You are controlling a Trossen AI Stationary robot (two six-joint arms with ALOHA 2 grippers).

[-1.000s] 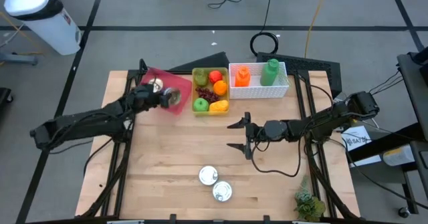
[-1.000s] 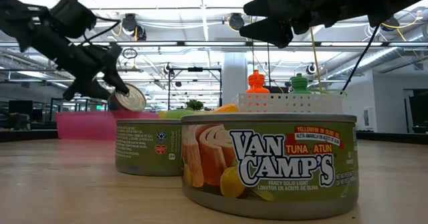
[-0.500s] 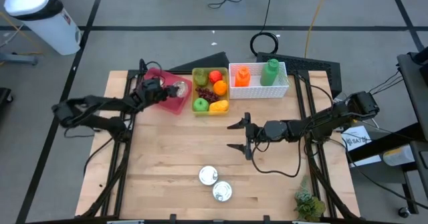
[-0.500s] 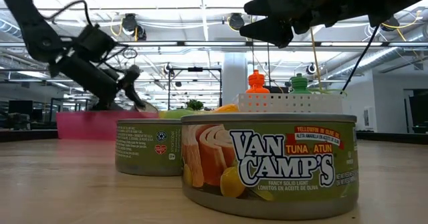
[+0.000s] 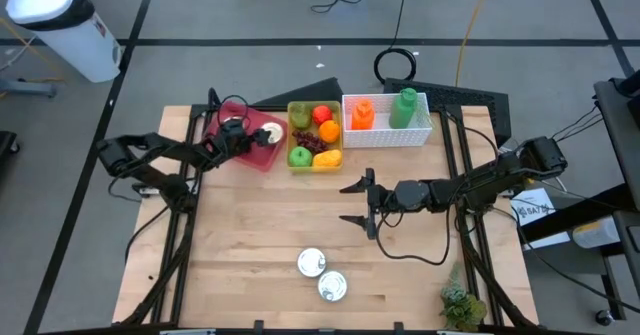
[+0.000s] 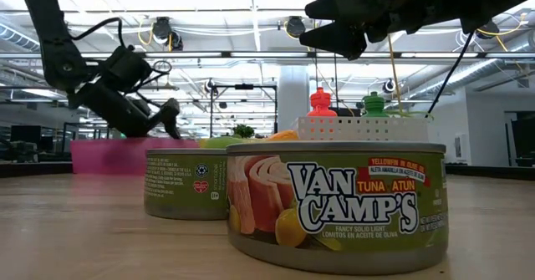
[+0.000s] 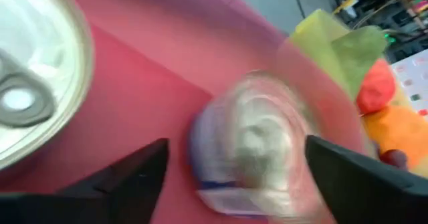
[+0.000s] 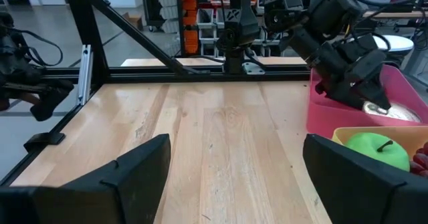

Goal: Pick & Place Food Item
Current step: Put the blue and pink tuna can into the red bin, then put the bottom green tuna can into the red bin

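The left tool [image 5: 243, 138] now has its fingers apart over the pink bin [image 5: 262, 158], where a second ago it carried a can [image 5: 270, 132] clamped above that bin. The can lies loose inside the bin beside another can [image 7: 30, 83], so this placement looks done. The right tool [image 5: 354, 203], fingers apart and empty, waits well clear of the bin above the bench [image 5: 260, 235], nearer the two tuna cans [image 5: 322, 273].

surface [image 5: 270, 225] is pale wood planks, matt, grain showing. cans [image 6: 336, 203] near the front are shiny metal with glossy printed paper labels. pink bin [image 5: 252, 156] and yellow bin [image 5: 301, 108] look like smooth plastic, white basket [image 5: 420, 133] is perforated plastic. fruit [image 8: 376, 152] looks like glossy plastic. arms are matt black.
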